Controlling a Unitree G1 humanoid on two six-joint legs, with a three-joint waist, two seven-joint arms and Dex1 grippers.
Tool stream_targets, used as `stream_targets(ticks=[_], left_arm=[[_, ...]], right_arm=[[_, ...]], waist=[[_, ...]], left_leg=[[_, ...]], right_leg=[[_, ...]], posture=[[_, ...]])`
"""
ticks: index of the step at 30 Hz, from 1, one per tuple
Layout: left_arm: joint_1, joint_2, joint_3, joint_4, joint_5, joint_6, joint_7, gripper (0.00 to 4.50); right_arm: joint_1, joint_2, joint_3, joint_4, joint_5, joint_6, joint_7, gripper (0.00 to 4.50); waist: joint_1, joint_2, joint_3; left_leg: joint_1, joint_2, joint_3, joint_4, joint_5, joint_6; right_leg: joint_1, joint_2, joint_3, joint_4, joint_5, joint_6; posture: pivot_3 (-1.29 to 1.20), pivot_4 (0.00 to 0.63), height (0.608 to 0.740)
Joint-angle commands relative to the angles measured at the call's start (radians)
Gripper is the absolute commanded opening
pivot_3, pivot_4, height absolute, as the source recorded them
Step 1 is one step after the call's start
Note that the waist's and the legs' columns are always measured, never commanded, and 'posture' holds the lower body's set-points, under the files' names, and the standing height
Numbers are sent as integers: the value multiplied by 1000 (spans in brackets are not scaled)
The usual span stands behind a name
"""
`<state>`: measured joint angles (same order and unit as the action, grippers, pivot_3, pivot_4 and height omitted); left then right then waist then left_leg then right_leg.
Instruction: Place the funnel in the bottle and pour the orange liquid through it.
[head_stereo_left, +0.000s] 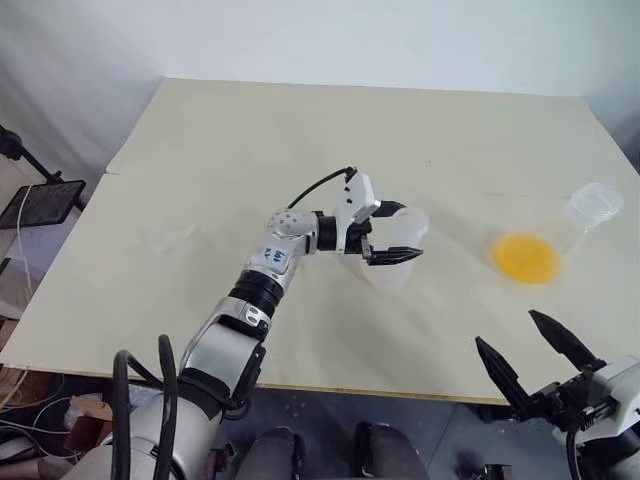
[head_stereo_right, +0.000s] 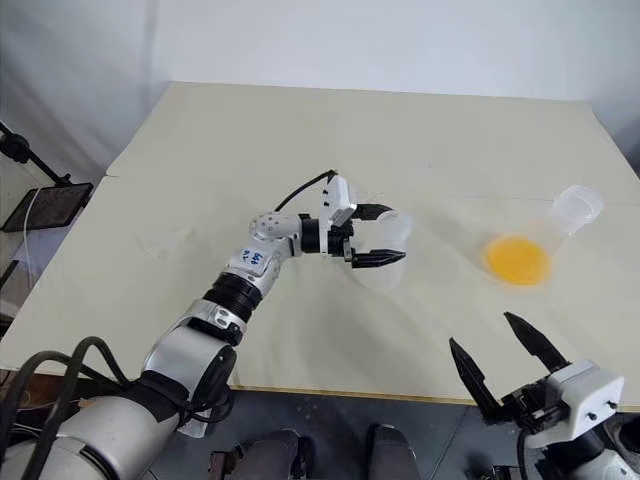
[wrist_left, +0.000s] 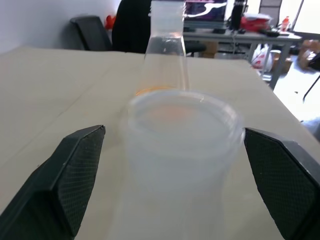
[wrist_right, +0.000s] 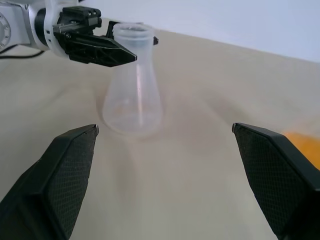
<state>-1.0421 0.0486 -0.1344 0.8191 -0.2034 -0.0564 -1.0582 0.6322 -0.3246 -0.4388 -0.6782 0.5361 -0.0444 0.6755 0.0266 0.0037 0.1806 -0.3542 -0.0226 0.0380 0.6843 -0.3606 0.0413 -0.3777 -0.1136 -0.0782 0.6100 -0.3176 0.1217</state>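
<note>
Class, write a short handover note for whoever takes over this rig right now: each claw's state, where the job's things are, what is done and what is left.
Left claw: open, level, fingers either side of the bottle's neck, not gripping.
Right claw: open, empty, low by the table's near edge.
Bottle: upright and empty, mid-table.
Orange liquid: in the big flask, right of the bottle.
Funnel: the faint clear shape far left on the table, probably.
Done: nothing yet.
Left: fetch the funnel, seat it in the bottle, pour the liquid through.
</note>
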Motion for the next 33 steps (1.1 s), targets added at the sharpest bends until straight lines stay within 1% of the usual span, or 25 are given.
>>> stream_targets(ticks=[1, 4, 7, 9, 11, 13, 15, 18, 20, 24, 27, 30, 33], left_arm=[[0, 33, 64, -78, -58, -48, -51, 4466], [23, 82, 122, -134, -120, -45, -108, 4466], [63, 162, 176, -189, -155, -49, -142, 4466], [96, 245, 224, -217, -151, -82, -125, 4466], [135, 339, 277, -245, -146, -76, -83, 4466], [167, 395, 304, -275, -153, -50, -58, 4466], [216, 442, 339, -328, -175, -8, -34, 4466], [375, 508, 405, -513, -236, 109, 12, 4466], [534, 545, 465, -664, -273, 176, 53, 4466], [834, 565, 607, -873, -338, 279, 150, 4466], [1104, 523, 786, -961, -371, 301, 227, 4466], [1268, 486, 903, -972, -381, 266, 266, 4466], [1349, 463, 975, -951, -372, 222, 302, 4466]], right_arm=[[-21, -31, -10, -8, 15, -5, 3, 4500], [-45, -57, -12, 12, 27, 4, 14, 4500], [-77, -89, -5, 35, 40, 17, 32, 4500], [-127, -117, 8, 52, 53, 38, 41, 4500], [-193, -148, 30, 77, 66, 65, 53, 4500], [-235, -169, 44, 98, 77, 81, 68, 4500], [-280, -189, 61, 116, 87, 98, 85, 4500], [-372, -222, 94, 130, 135, 148, 109, 4500], [-426, -254, 134, 125, 151, 180, 149, 4500], [-522, -257, 198, 128, 175, 211, 171, 4500], [-605, -260, 255, 149, 170, 232, 196, 4500], [-639, -263, 270, 164, 174, 240, 214, 4500], [-659, -267, 278, 173, 171, 245, 232, 4500]], waist=[[0, 0, 0], [-3, 0, 0], [-8, 0, 0], [-8, 0, 0], [-11, 0, 0], [-14, 0, 0], [-4, 0, 0], [-5, 0, 0], [-9, 0, 0], [-17, -1, 0], [-28, 0, 0], [-29, -1, 0], [-9, -1, 1]], left_leg=[[0, 0, 0, 0, 0, 0], [0, 0, -1, 0, 0, 0], [1, 1, 0, 0, 0, 0], [1, 1, -1, 0, 0, 0], [1, 1, -1, 0, 0, 0], [1, 1, -1, 1, 0, 0], [1, 1, -4, 1, 0, 0], [0, 0, -6, 1, 0, 0], [0, 0, -7, 1, -1, 0], [0, 2, -11, 0, -2, -2], [0, 2, -12, 0, -2, -2], [1, 2, -11, 0, -2, -3], [0, 2, -13, 0, -2, -3]], right_leg=[[0, 0, 0, 0, 0, 0], [0, 0, 0, 1, 0, 0], [0, 0, 0, 1, 0, 0], [0, 0, 0, 2, 0, 0], [0, 0, 0, 2, 0, 0], [0, -1, 1, 2, 0, 0], [0, -1, 1, 4, 0, 0], [0, -3, 1, 3, 0, 0], [0, -3, 1, 3, 0, 0], [1, -3, 0, 2, 0, 0], [2, -3, 0, 1, 0, -1], [3, -3, 1, 0, -1, -1], [3, -4, 1, -3, -1, -3]], posture=[[0, 150, 740], [0, 150, 740], [0, 150, 740], [0, 150, 740], [0, 150, 740], [0, 150, 740], [0, 150, 740], [0, 150, 740], [0, 150, 740], [0, 150, 740], [0, 150, 740], [0, 150, 740], [0, 150, 740]])
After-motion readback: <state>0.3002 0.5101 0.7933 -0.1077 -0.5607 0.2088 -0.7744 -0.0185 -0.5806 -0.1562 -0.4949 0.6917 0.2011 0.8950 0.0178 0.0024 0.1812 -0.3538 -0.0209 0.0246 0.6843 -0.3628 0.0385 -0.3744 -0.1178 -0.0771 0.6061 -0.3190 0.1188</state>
